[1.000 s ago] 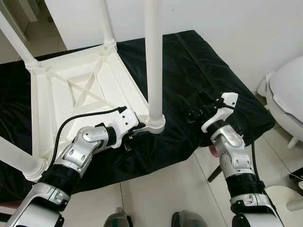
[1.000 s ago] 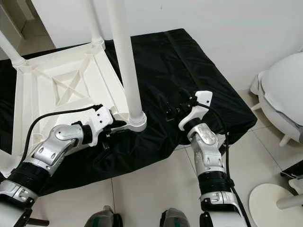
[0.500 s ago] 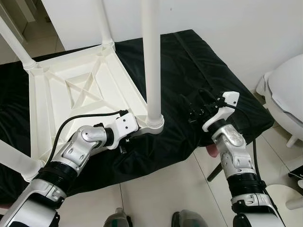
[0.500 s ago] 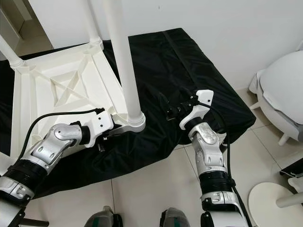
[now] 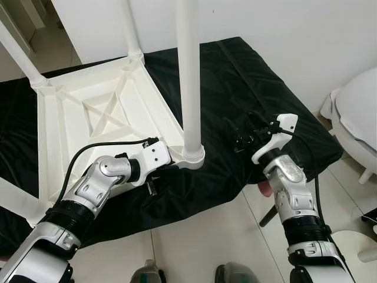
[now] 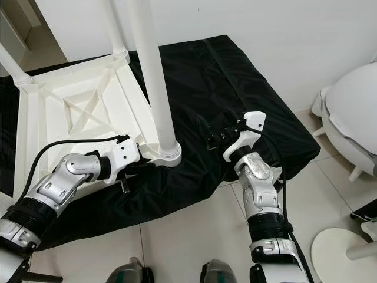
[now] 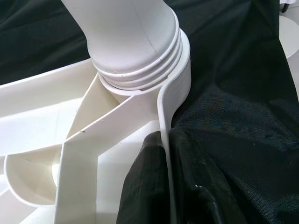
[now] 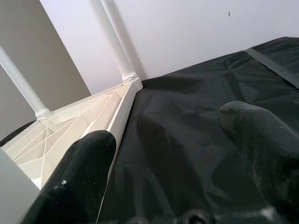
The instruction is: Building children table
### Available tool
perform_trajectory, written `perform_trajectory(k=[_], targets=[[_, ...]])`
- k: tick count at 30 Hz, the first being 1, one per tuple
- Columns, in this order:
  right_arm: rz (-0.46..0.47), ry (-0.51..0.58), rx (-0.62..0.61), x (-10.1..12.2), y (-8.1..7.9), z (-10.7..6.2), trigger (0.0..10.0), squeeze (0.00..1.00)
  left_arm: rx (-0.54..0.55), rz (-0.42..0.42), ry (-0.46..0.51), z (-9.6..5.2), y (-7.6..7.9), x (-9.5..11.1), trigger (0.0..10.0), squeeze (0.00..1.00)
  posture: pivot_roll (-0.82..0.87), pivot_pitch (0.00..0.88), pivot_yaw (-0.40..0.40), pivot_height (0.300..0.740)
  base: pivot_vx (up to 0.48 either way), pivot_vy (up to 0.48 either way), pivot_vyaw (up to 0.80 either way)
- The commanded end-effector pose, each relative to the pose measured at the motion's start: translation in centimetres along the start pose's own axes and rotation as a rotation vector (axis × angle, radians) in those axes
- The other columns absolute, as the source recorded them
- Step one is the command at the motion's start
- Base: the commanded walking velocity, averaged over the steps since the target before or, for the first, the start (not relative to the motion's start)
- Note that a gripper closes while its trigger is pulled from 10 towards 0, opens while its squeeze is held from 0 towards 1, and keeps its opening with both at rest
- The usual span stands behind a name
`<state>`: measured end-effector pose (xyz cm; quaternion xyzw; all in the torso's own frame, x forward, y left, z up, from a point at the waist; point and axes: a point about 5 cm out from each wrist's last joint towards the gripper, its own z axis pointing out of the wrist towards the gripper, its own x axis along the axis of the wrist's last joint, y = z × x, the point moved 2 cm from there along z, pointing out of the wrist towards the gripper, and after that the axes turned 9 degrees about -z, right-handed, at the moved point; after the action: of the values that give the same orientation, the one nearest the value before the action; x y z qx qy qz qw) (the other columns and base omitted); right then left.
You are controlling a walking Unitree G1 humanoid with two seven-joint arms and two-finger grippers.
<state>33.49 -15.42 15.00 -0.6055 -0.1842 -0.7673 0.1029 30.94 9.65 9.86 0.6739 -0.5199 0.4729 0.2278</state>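
Left gripper [image 7: 164,186] was clamped on the thin side rim of the upturned white table [image 5: 88,112], just beside the corner socket holding the near leg [image 5: 188,76]. Right gripper [image 8: 173,163] hovered with fingers spread apart above the black cloth [image 5: 253,88], touching nothing. Table lay underside up on that cloth, legs pointing up. Judged step: steadying the frame with legs seated; next move probably needs a second grasp to turn it upright. No brand, label or writing readable.
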Motion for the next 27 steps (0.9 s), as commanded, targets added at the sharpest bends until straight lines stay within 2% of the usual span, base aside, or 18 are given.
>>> perform_trajectory(k=[1,6,17,24,27], targets=[[-0.002,0.000,0.014,0.1,-0.3,0.2,10.0,0.00,-0.175,0.043,-0.036,0.5,2.0,-0.4,0.0,0.00,-0.10,0.000,0.113,0.740,0.000,0.000,0.00],[-0.002,0.002,0.013,0.2,-0.3,0.3,10.0,0.00,-0.198,0.057,-0.026,0.7,2.3,-0.1,0.0,0.00,-0.10,0.002,0.113,0.740,0.000,0.000,0.00],[-0.003,0.007,0.007,0.3,-0.2,0.4,10.0,0.00,-0.322,0.175,0.001,1.6,4.9,1.3,0.0,0.00,-0.09,0.020,0.118,0.740,0.000,0.000,0.00],[0.000,0.008,0.009,0.3,-0.3,0.6,10.0,0.00,-0.343,0.214,0.011,1.9,5.3,1.9,0.0,0.00,-0.09,0.020,0.118,0.740,0.000,0.000,0.00],[0.003,0.011,0.014,0.3,-0.5,0.7,10.0,0.00,-0.357,0.257,0.014,2.5,5.3,2.5,0.0,0.00,-0.09,0.021,0.117,0.740,0.000,0.000,0.00]])
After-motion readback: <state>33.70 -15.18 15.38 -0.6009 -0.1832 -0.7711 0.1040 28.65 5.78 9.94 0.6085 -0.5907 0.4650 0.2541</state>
